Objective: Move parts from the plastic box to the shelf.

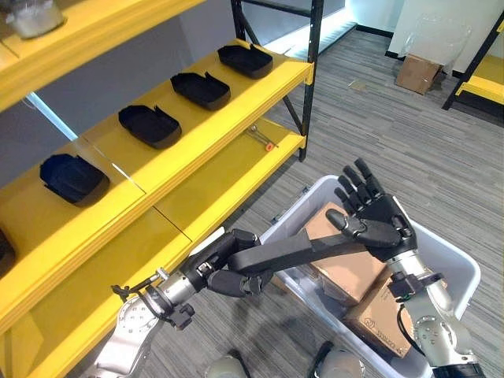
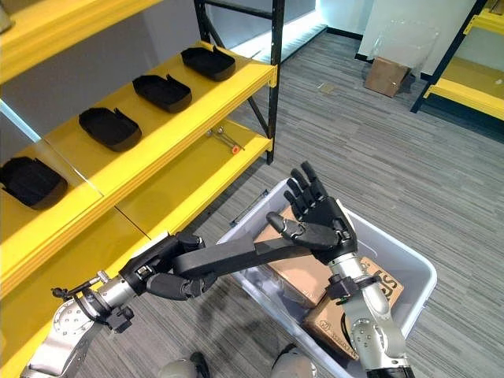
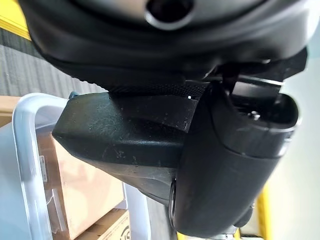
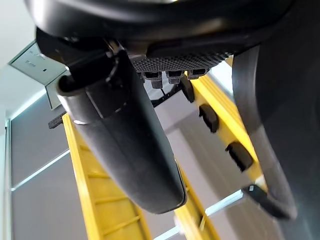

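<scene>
A long, flat black part [image 1: 299, 250] spans the gap between my two hands, above the near corner of the clear plastic box [image 1: 465, 272]. My left hand [image 1: 216, 272] is shut on its near end, fingers curled round it. My right hand [image 1: 382, 213] stands open above the box with straight fingers pointing up. The part's far end lies against its palm, under the thumb. In the left wrist view the part [image 3: 125, 135] fills the hand, beside the box's rim [image 3: 25, 150]. Several black parts [image 1: 150, 126] sit in a row on the yellow shelf [image 1: 197, 150].
Two cardboard cartons [image 1: 346, 272] lie inside the plastic box. A small tool [image 1: 260, 138] rests on the lower yellow shelf board. Another cardboard carton [image 1: 417, 73] sits on the grey floor at the far right, near a second yellow rack [image 1: 484, 83].
</scene>
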Motion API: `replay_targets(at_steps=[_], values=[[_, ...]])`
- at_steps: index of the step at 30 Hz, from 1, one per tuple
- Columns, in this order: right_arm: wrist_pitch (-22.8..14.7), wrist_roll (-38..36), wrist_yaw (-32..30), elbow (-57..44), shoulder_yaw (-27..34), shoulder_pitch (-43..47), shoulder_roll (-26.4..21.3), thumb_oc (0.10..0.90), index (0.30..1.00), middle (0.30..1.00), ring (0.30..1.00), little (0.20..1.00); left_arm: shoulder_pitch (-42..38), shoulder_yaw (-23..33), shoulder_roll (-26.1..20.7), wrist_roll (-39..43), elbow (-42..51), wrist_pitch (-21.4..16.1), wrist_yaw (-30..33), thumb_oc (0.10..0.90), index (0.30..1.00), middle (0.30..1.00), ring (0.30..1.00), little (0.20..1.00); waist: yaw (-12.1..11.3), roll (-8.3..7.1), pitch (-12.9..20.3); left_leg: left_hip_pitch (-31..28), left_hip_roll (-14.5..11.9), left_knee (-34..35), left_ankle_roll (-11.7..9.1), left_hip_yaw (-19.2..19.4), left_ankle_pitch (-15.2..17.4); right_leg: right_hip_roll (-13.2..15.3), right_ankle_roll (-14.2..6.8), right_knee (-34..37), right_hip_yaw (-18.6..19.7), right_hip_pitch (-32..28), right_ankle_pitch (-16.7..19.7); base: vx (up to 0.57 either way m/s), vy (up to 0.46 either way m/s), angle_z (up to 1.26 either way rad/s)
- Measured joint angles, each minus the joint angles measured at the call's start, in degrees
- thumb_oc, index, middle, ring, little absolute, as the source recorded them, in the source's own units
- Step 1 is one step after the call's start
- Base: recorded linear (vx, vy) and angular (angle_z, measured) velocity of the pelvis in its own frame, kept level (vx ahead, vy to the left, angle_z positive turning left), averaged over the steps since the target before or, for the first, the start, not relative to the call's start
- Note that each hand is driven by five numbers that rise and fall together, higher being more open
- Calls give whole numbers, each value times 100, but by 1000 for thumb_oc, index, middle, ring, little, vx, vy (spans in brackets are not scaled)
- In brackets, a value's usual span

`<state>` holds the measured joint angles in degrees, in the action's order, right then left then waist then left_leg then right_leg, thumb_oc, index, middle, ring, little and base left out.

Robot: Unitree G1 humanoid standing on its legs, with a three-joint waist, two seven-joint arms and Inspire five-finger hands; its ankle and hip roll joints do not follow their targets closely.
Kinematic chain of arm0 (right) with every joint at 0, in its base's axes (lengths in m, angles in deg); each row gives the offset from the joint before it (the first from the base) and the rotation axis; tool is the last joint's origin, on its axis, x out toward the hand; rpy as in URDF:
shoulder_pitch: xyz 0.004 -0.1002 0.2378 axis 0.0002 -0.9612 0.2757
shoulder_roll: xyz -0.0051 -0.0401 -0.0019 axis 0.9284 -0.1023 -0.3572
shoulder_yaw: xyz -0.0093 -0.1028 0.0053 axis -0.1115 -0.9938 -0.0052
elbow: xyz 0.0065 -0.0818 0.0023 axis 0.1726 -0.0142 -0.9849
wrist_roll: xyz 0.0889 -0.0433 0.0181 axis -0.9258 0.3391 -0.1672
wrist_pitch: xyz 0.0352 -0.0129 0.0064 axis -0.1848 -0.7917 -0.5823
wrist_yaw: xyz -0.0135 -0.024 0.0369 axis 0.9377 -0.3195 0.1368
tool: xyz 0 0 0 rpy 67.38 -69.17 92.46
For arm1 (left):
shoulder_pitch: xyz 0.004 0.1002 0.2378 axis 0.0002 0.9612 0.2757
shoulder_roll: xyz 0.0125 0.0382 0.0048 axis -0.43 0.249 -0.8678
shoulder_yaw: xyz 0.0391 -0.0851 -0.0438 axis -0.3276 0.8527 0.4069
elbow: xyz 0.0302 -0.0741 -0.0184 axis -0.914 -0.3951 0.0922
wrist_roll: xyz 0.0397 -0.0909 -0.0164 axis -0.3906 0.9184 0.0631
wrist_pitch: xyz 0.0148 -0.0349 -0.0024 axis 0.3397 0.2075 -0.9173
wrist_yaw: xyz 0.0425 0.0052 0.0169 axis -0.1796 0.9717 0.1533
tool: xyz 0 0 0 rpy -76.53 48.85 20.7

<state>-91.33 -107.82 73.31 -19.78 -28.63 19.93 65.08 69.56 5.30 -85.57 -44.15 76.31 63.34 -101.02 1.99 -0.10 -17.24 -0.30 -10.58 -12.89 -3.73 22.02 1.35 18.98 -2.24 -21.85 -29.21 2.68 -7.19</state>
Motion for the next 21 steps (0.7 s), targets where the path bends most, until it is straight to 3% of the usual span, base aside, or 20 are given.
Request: replay_targets(at_steps=[2, 4, 5, 7, 13, 17, 21], values=[[-23, 84, 34, 23, 188, 130, 149, 900, 1000, 1000, 1000, 1000, -367, 2, -37, -96, -23, -34, 13, 400, 300, 300, 300, 300, 70, -16, 22, -39, 241, 578, 24, -114, -42, -14, -161, 419, 74, 3, 340, -105, 337, 52], [-17, 78, 28, 7, 235, 239, 293, 900, 1000, 1000, 1000, 1000, -444, 12, -92, -87, -15, -37, 51, 400, 300, 300, 300, 300, 90, -15, 62, -7, 464, 925, 216, -188, -142, 52, -225, 724, 215, -103, 592, -87, 316, 55], [56, 77, -14, -6, 263, 205, 382, 900, 1000, 1000, 1000, 1000, -408, 10, -88, -94, -15, -36, 43, 400, 300, 300, 300, 300, 88, -11, 249, -3, 624, 1135, 285, -353, -199, 70, -264, 1061, 355, -254, 823, -44, 260, 77], [166, 79, -110, -25, 187, 192, 400, 900, 1000, 1000, 1000, 1000, -314, 39, -153, -97, 2, -35, 40, 400, 300, 300, 300, 300, -68, -53, 418, -188, 745, 1345, 341, -515, -391, 62, -288, 1421, 360, -566, 1112, -39, 264, 60], [176, 192, -410, -83, -185, 29, 651, 900, 1000, 1000, 1000, 1000, 89, 294, -225, -256, 80, -33, 74, 400, 300, 300, 300, 300, -286, -257, 627, -190, 830, 1462, 370, -677, -449, 98, -368, 1584, 350, -716, 1289, -37, 152, 19], [-146, 525, -1242, -400, 264, -39, 682, 900, 1000, 1000, 1000, 1000, 561, 716, -211, -502, 101, -37, 346, 400, 300, 300, 300, 300, -402, -277, 627, -128, 943, 1532, 432, -665, -386, 169, -505, 1765, 355, -754, 1483, -46, 141, 3], [-1281, 772, -2305, -1273, 1626, 80, 545, 900, 1000, 1000, 1000, 1000, 1028, 975, -235, -527, 28, 9, 480, 400, 300, 300, 300, 300, -568, -288, 626, -90, 987, 1525, 498, -691, -363, 229, -603, 1775, 354, -746, 1719, -31, 137, 10]])
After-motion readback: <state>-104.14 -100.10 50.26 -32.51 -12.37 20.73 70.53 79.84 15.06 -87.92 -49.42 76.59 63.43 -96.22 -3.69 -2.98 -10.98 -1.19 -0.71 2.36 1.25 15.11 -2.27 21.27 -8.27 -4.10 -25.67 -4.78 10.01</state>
